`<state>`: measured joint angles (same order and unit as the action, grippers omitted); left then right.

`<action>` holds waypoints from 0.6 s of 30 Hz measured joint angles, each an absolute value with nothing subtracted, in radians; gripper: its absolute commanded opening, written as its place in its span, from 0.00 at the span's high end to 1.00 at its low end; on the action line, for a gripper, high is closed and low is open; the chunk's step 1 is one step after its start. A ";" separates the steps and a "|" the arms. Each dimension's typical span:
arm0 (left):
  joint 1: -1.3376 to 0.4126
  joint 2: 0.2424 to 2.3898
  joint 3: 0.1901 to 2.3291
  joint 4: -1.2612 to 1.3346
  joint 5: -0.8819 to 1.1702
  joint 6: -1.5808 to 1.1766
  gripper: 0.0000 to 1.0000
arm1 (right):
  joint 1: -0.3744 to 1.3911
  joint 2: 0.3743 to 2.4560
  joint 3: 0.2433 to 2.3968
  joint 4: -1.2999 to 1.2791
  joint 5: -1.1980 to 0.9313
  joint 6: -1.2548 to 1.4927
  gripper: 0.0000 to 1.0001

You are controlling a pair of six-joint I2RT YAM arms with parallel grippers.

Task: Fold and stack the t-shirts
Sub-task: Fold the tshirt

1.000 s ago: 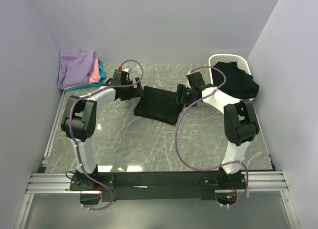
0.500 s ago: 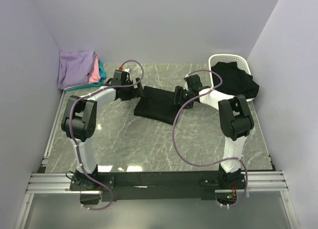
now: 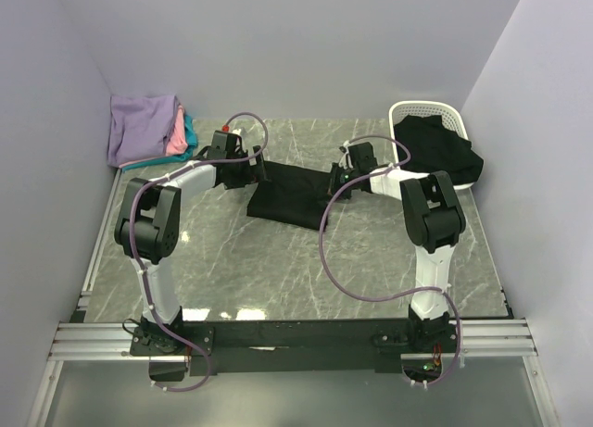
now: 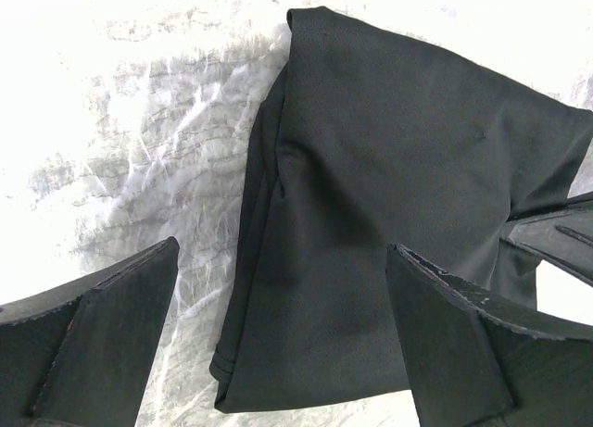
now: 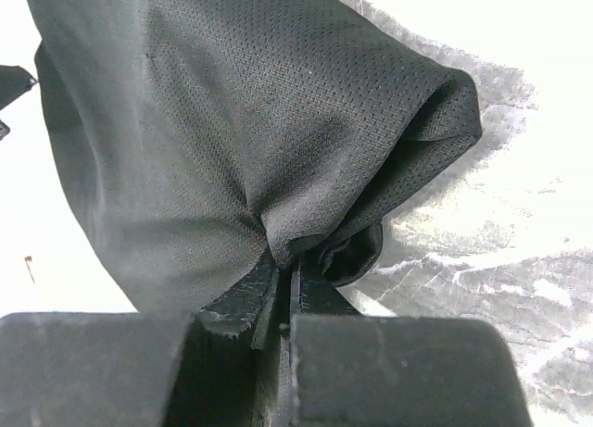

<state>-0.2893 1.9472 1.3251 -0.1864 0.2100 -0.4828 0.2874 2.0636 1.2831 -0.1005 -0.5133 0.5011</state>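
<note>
Top external: black t-shirt (image 3: 287, 194) lies mid-frame on table (image 3: 278, 260), part-folded, btwn both arms; folded stack (image 3: 144, 131) sits upper left. Left wrist: left gripper (image 4: 283, 251) spread wide over shirt's edge, holding nothing, prob. lined up to grab. Right wrist: right gripper (image 5: 292, 274) pinched tight on a bunched fold, likely to pull cloth taut.

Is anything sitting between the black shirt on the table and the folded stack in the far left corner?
Only the left arm: its open left gripper is at the shirt's left end, on the line toward the stack. Nothing loose shows between them.
</note>
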 measured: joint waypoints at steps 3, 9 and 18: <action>-0.289 1.948 1.325 -0.186 0.213 -0.483 0.01 | 0.279 2.064 1.283 -0.100 -0.525 0.492 0.50; -0.289 1.948 1.325 -0.184 0.213 -0.483 0.00 | 0.274 2.000 1.280 -0.128 -0.486 0.436 0.22; -0.289 1.985 1.362 -0.184 0.278 -0.468 0.01 | 0.264 1.786 1.234 -0.256 -0.255 0.373 0.20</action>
<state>-0.2893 1.9846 1.3617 -0.1841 0.2783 -0.4683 0.2638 1.7863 1.2335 -0.2562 -0.2550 0.3733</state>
